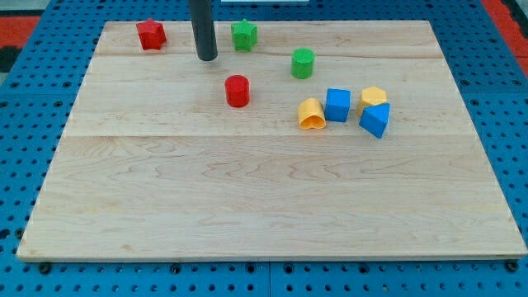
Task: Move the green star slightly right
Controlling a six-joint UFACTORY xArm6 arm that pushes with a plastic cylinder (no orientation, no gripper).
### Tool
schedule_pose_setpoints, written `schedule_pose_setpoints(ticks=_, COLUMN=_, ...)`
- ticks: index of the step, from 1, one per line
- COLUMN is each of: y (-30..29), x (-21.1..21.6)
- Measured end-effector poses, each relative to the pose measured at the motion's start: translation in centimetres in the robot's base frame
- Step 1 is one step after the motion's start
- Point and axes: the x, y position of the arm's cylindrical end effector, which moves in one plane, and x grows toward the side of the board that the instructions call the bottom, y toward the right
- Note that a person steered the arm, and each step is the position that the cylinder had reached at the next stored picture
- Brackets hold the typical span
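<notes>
The green star lies near the view's top, a little left of centre, on the wooden board. My tip stands to the star's left and slightly below it, apart from it by a small gap. The rod rises out of the view's top edge. A red cylinder sits below and to the right of my tip.
A red block lies at the top left. A green cylinder sits right of the star. A yellow block, a blue cube, another yellow block and a blue block cluster at the right.
</notes>
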Motion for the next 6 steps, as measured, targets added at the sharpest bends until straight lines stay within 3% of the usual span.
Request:
schedule_pose_setpoints(ticks=3, y=0.1, x=-1.7)
schedule_pose_setpoints(ticks=4, y=3.0, x=-4.9)
schedule_pose_setpoints(ticks=5, y=5.3, x=-5.4)
schedule_pose_setpoints(ticks=6, y=12.3, x=-5.4)
